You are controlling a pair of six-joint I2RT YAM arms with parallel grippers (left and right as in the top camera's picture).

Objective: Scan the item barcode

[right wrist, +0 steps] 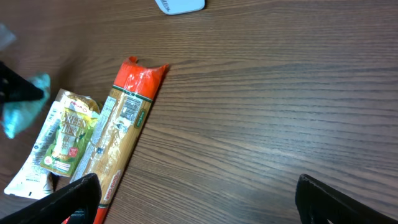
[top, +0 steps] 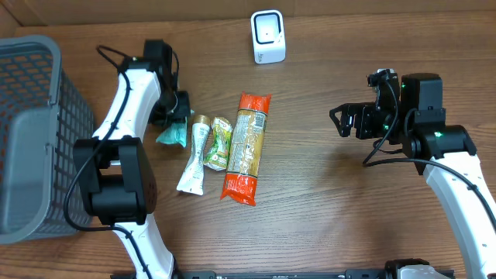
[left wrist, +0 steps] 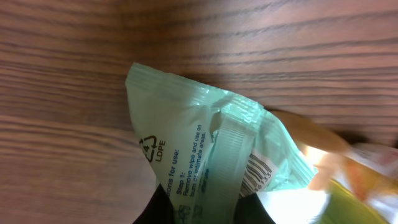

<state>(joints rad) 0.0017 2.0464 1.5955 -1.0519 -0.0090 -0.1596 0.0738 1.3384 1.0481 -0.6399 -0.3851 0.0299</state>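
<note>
My left gripper point(top: 175, 118) is shut on a pale green wipe packet point(top: 171, 134), just left of the row of items on the table. In the left wrist view the packet point(left wrist: 199, 143) fills the frame between my dark fingers point(left wrist: 157, 210), and its barcode point(left wrist: 258, 172) shows on the right side. The white scanner point(top: 268, 36) stands at the back middle of the table. My right gripper point(top: 346, 122) hovers open over bare wood at the right, with nothing between its fingers point(right wrist: 68, 202).
A long orange pasta pack point(top: 246, 147), a green sachet point(top: 219, 143) and a white tube point(top: 194, 159) lie side by side mid-table. A grey mesh basket point(top: 31, 132) fills the left edge.
</note>
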